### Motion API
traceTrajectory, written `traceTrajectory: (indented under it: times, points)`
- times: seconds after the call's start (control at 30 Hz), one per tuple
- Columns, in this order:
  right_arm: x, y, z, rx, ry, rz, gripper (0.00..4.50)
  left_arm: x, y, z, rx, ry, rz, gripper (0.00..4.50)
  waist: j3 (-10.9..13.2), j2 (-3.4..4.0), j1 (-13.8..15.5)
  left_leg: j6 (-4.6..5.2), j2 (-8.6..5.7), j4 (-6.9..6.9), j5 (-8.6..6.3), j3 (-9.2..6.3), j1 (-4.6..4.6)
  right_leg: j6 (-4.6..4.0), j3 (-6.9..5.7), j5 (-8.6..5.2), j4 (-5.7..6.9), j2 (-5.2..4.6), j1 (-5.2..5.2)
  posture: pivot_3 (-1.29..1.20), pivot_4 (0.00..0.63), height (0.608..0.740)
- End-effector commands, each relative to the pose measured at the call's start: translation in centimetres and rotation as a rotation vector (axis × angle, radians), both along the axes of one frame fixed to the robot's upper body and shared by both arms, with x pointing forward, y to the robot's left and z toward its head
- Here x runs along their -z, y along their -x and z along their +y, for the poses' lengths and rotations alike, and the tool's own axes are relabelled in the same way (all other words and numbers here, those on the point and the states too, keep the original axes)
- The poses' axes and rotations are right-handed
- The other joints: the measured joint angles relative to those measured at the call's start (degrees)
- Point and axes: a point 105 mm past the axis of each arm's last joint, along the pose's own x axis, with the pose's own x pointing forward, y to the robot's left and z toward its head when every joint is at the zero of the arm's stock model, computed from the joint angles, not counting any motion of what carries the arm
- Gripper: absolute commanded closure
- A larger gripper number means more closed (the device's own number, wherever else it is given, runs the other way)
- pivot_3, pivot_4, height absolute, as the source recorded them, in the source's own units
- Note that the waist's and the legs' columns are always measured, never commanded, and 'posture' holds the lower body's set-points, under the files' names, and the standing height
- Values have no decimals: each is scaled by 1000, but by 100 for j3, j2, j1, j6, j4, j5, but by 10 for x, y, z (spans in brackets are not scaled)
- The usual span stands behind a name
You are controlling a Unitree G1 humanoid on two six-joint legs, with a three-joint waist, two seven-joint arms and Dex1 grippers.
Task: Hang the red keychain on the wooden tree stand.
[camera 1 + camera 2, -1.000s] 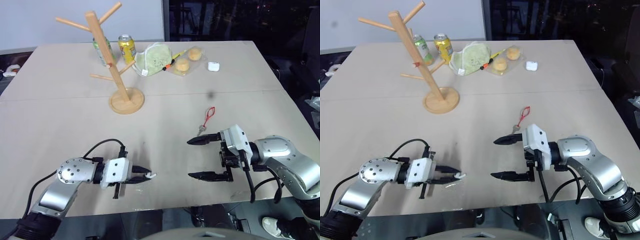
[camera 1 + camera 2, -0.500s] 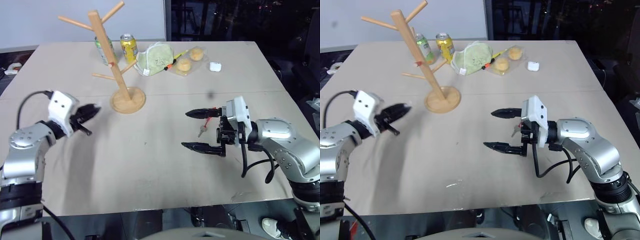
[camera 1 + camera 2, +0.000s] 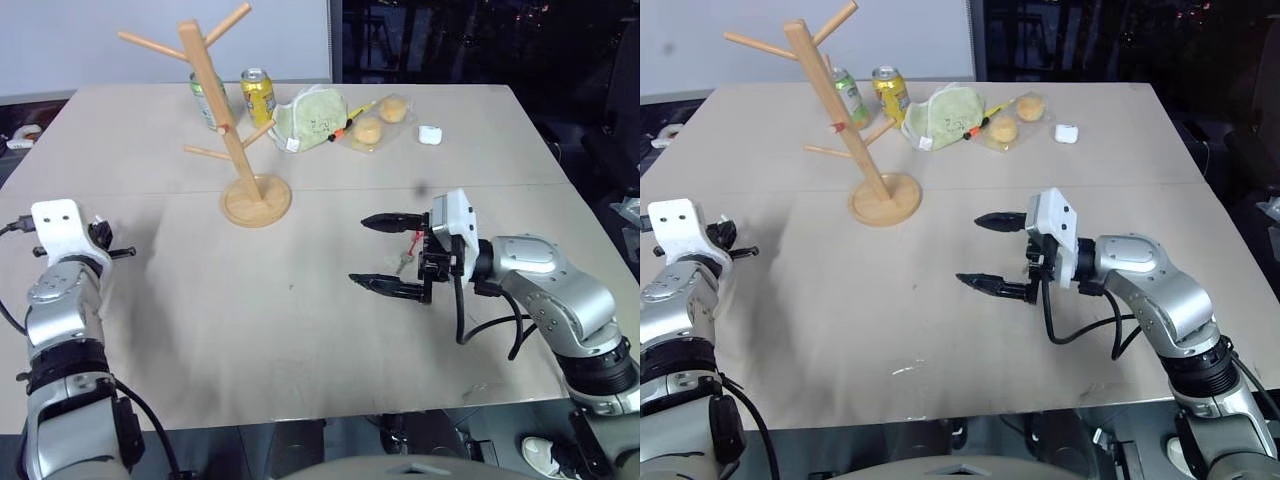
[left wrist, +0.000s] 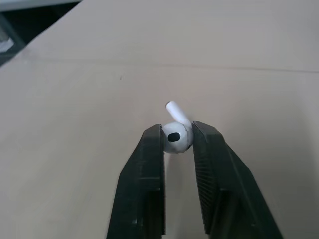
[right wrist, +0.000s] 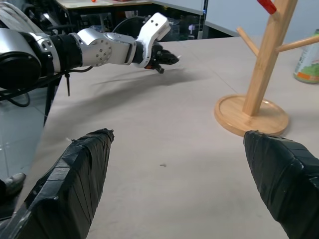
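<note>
My left hand is out at the far-left edge of the worktop, clamped on a small white earbud whose stem pokes out past the fingertips. My right hand sits right of centre, pointing left, its two black fingers spread wide apart with nothing between them. The red keychain lies flat on the worktop just behind that hand, partly hidden by it, grey key end nearer me. The wooden tree stand stands upright on its round base at the far left of centre, well apart from both hands. A wide bare stretch of worktop lies between my two hands and runs up to the stand's base. Beyond the stand, near the far edge, sit two drink cans, a green pouch, wrapped buns and a small white case.
</note>
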Motion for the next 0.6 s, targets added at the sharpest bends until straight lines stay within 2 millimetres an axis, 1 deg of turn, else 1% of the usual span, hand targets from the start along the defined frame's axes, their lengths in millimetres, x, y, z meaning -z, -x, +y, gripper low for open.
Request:
traceTrajectory:
  times: [0.03, 0.07, 0.1, 0.17, 0.3, 0.4, 0.47, 0.5, 0.57, 0.6]
  points:
    - [-5, -1, 0, 2, -8, -37, 0, 1, 8, 13, -65, 19, -10, 1866, 0, -1, -3, 0, 0, 0, 0, 0, 0, 0, 0, 0, 1, 0, 0, 0, 150, 740]
    - [-3, -2, -1, 10, -1, -36, 0, 3, 11, 15, -76, 24, -2, 1660, 0, -1, -8, 0, 0, 0, 0, -1, 1, 0, -2, 0, 1, 0, 0, 0, 150, 740]
    - [-3, -3, -2, 15, 3, -36, 0, 4, 13, 17, -81, 21, 4, 1038, -1, -1, -11, 0, 1, 0, 0, -1, 1, 0, -2, 0, 2, 0, -1, 0, 150, 740]
    - [-2, -4, -2, 22, 4, -33, 0, 2, 16, 20, -82, 17, 1, 18, -1, -1, -9, 0, 2, 0, 0, -1, 3, -1, -2, 0, 4, 1, 0, 0, 150, 740]
    - [-4, -5, -5, 39, 5, -34, 0, -17, 18, 19, -29, 4, -36, 18, -2, -3, -10, 0, 2, 0, 0, 0, 2, -1, -2, 1, 3, 0, 0, 0, 150, 740]
    - [-4, -7, -9, 61, 7, -33, 0, -35, 20, 14, 31, -15, -55, 18, -3, -9, -10, 0, 2, 0, 0, -1, 2, -2, -2, 0, 3, 0, -1, 0, 150, 740]
    - [-5, -8, -12, 84, 7, -28, 0, -52, 21, 10, 67, -34, -71, 18, -2, -12, -10, -1, 3, 0, 0, -1, 1, -3, -3, 1, 2, -2, -1, 0, 150, 740]
    - [-6, -9, -14, 107, 1, -22, 0, -63, 22, 7, 93, -57, -77, 18, -3, -14, -4, -1, 3, 0, -1, -2, 0, -3, -4, 1, 2, -2, -1, 0, 150, 740]
    - [-7, -13, -20, 171, -12, -3, 0, -87, 21, -6, 194, -109, -71, 18, -3, -15, 2, -1, 3, 0, -1, -4, -1, -4, -7, 0, 1, -5, -1, 0, 150, 740]
    - [-7, -15, -24, 208, -15, 2, 0, -95, 21, -16, 257, -133, -57, 18, -3, -14, 1, -2, 3, 0, -1, -3, -2, -4, -7, 0, 0, -8, -1, 0, 150, 740]
